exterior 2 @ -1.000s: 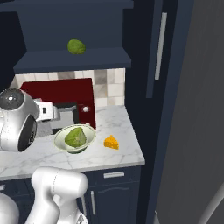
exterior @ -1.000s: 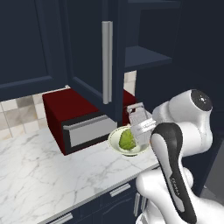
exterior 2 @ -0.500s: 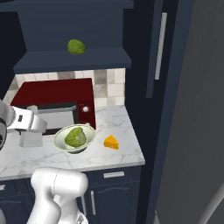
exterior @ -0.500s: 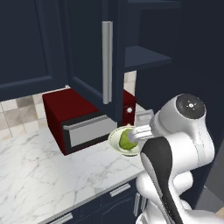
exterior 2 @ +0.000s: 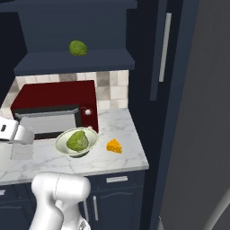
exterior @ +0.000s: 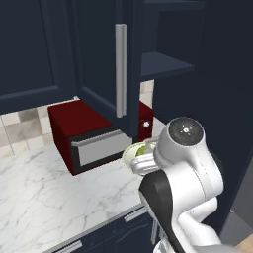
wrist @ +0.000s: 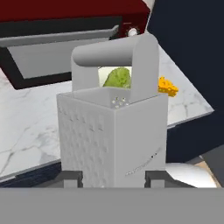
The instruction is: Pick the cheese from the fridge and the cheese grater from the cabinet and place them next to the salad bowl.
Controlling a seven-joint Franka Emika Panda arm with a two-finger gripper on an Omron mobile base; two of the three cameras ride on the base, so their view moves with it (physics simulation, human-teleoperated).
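Silver-grey and perforated, the cheese grater (wrist: 113, 131) took up most of the hand view, standing upright with its top handle arching over it. Both dark fingers (wrist: 72, 178) sat at its lower corners, one each side, clamped on the grater. Only the tips showed, so I couldn't make out exactly where the pads met the metal.

From the right base view, the grater (exterior 2: 21, 151) looked like a pale grey block hanging at the left edge, under the white hand, over the marble table (exterior 2: 128, 150) just in front of the dark red microwave (exterior 2: 51, 108). Whether its base was touching the table or floating just above it, I honestly couldn't tell.

Near the middle of the table sat the salad bowl (exterior 2: 76, 143) with its green lettuce lump. The cheese (exterior 2: 114, 146) lay just beside the bowl on its right, a small orange wedge, close but not touching. In the hand view the cheese (wrist: 167, 87) peeked out behind the grater's handle, partly blocked, and the lettuce showed through the handle's gap.

Over in the left base view the arm's big white joint covered most of the bowl (exterior: 132, 157), leaving just a sliver of rim and green. The cabinet (exterior: 106, 64) door hung ajar above the microwave, with its long silver bar handle catching the light. A loose green lump (exterior 2: 78, 47) sat up on the cabinet shelf. The fridge (exterior 2: 202, 134) filled the right side, cut off by the frame.
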